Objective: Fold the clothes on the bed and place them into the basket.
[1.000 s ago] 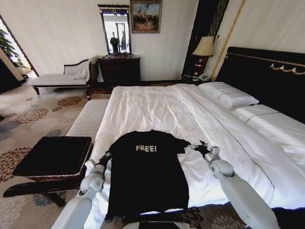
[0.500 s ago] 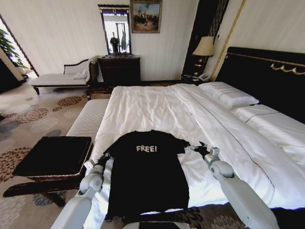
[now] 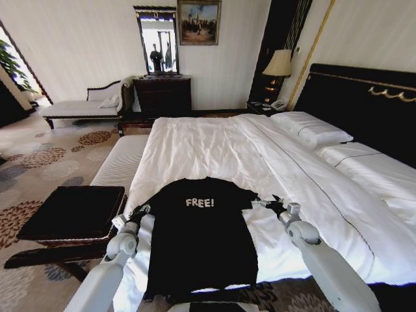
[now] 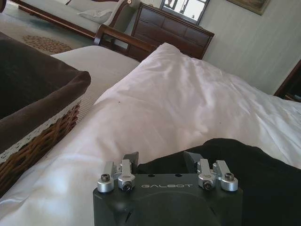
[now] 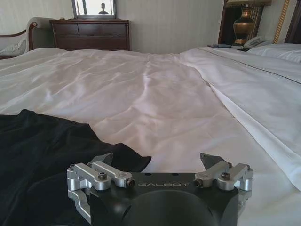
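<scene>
T-shirt [image 3: 200, 234] flat at bed [image 3: 214, 143] edge; left gripper [image 3: 139, 212] and right gripper [image 3: 268, 204], both released, flank its 2 sleeves; basket [image 3: 75, 211] beside.

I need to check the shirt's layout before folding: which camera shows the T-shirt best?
The head view: the whole black T-shirt lies spread flat on the bed, its FREE! lettering readable and both sleeves visible. The left wrist view catches one dark sleeve edge just ahead of the end effector; the right wrist view shows the other sleeve.
</scene>
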You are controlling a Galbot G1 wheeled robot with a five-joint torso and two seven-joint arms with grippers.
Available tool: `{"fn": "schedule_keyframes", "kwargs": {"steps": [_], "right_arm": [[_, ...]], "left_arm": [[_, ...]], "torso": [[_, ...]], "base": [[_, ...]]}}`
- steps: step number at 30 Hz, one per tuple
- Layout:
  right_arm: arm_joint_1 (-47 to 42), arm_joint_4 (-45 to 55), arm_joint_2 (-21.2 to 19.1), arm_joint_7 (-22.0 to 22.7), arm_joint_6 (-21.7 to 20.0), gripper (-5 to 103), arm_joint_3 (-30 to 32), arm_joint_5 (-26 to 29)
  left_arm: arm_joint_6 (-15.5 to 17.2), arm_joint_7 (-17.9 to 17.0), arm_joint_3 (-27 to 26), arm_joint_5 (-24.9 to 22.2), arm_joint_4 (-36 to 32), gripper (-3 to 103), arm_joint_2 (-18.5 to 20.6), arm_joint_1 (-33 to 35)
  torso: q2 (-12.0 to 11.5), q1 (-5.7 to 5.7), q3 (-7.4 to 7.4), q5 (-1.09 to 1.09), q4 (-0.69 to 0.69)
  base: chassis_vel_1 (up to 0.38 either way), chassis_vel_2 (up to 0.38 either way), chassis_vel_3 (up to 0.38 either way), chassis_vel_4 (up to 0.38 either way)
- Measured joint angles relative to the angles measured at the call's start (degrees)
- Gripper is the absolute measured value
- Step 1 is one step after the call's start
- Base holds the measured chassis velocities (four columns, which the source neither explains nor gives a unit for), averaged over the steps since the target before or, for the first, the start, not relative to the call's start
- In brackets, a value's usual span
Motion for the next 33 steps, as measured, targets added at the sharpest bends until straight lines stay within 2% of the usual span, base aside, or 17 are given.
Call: {"fn": "schedule_keyframes", "kwargs": {"steps": [1, 3, 7, 9, 12, 13, 14, 16, 24, 33], "right_arm": [[0.0, 0.0, -0.1, 0.0, 0.0, 100, 0.1, 0.0], [0.0, 0.1, -0.1, 0.0, 0.0, 100, 0.1, 0.0], [-0.1, 0.4, -0.3, 0.1, 0.0, 100, 0.2, 0.1], [-0.1, 0.4, -0.3, 0.1, 0.0, 100, 0.3, 0.1], [-0.3, 0.6, -0.2, 0.1, 0.0, 100, 0.4, 0.1], [-0.3, 0.6, -0.2, 0.1, 0.0, 100, 0.4, 0.1], [-0.3, 0.7, -0.2, 0.2, 0.0, 100, 0.5, 0.2], [-0.1, 0.7, 0.0, 0.6, -0.1, 100, 0.7, 1.0], [-0.6, 0.5, 0.2, 0.8, -0.1, 100, 0.9, 1.1], [-1.1, 0.9, 0.3, 0.8, -0.1, 100, 1.3, 0.8]], "left_arm": [[0.0, 0.0, 0.0, 0.0, 0.0, 49, -0.1, -0.1], [0.0, 0.0, 0.1, -0.2, 0.1, 49, -0.1, -0.2], [0.1, -0.1, 0.3, -0.4, -0.1, 28, -0.3, 0.7], [0.2, -0.1, 0.3, -0.3, -0.2, 28, -0.4, 1.0], [0.2, -0.1, -0.1, 0.1, -0.8, 11, -0.6, 1.9], [0.2, -0.1, -0.1, 0.1, -0.8, 11, -0.6, 1.9], [0.2, -0.1, -0.2, 0.2, -1.3, 6, -0.6, 2.1], [0.2, -0.2, -0.5, 0.3, -2.6, 2, -0.3, 2.3], [0.3, -0.5, -0.8, 0.2, -2.2, 0, 0.1, 0.9], [0.5, -0.6, 0.4, -0.5, 2.2, 0, 1.9, -4.2]], "torso": [[0.0, 0.0, 0.0, 0.0, 0.0], [0.0, 0.0, 0.0, 0.0, 0.0], [0.0, 0.0, 0.0, 0.0, 0.0], [0.0, 0.0, 0.0, 0.0, 0.02], [0.0, 0.0, 0.0, 0.0, 0.0], [0.0, 0.0, 0.0, 0.0, 0.0], [0.0, 0.0, 0.0, 0.0, 0.0], [0.0, 0.0, 0.0, 0.0, 0.01], [0.0, 0.0, 0.0, 0.0, 0.0], [0.0, 0.0, 0.0, 0.0, 0.0]], "base": [[0.0, 0.0, 0.0, 0.0], [0.0, 0.0, 0.0, 0.0], [0.0, 0.0, 0.0, 0.0], [0.0, 0.0, 0.0, 0.0], [0.0, 0.0, 0.0, 0.0], [0.0, 0.0, 0.0, 0.0], [0.0, 0.0, 0.0, 0.0], [0.0, 0.0, 0.0, 0.0], [0.0, 0.0, 0.0, 0.0], [0.0, 0.0, 0.0, 0.0]]}}
